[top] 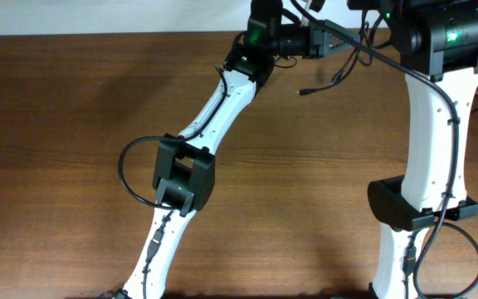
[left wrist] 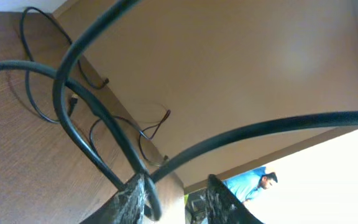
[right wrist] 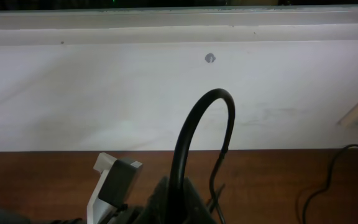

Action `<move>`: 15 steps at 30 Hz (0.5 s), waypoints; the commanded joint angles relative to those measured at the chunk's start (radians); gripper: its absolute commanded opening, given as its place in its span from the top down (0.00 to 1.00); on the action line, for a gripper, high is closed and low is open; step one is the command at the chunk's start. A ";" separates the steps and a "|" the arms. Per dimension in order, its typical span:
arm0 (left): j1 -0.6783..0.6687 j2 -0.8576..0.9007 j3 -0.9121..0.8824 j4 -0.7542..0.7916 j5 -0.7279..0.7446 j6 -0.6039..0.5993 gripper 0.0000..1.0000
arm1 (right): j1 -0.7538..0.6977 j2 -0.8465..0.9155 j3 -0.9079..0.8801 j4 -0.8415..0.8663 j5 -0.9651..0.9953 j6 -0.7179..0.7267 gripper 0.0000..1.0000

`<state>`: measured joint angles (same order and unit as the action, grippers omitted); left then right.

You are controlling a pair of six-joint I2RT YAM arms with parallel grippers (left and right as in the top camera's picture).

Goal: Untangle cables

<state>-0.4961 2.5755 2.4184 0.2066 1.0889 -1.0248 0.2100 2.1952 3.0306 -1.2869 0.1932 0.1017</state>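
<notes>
Several thin black cables [right wrist: 215,93] are gathered toward the far edge of the wooden surface [top: 73,124]. From overhead, one of them trails away from the raised arms [top: 214,108] and ends in a small plug [top: 304,91]; whether that plug touches the wood cannot be told. The left wrist view shows more of them lying in loose loops on the surface, each with a small plug end, while two more cross close to the camera.

The right fingers [right wrist: 173,199] are closed on one cable, which arches up out of the grip and drops back down. The left fingers [left wrist: 225,202] stand apart, with a cable resting against the inside of one of them, not pinched.

The cables look light, limp over a long run yet springy in short bends, and smooth enough to slide through a loose grip. A hold near a plug end, or on a free stretch away from a crossing, would likely serve best; pulling at a crossing risks tightening it.

No brand, label or writing can be read anywhere.
</notes>
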 commanded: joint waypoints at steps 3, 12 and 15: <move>0.003 0.013 0.000 -0.006 -0.016 0.034 0.67 | 0.023 -0.065 -0.001 0.000 -0.009 0.000 0.96; 0.007 0.013 0.000 -0.006 -0.020 0.034 0.73 | 0.045 -0.097 -0.001 -0.034 -0.009 0.000 0.96; 0.008 0.013 0.000 -0.006 -0.020 0.034 0.77 | 0.045 -0.097 -0.001 -0.037 -0.008 0.000 0.96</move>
<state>-0.4961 2.5759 2.4187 0.1989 1.0801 -1.0100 0.2516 2.1304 3.0306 -1.3243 0.1898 0.1017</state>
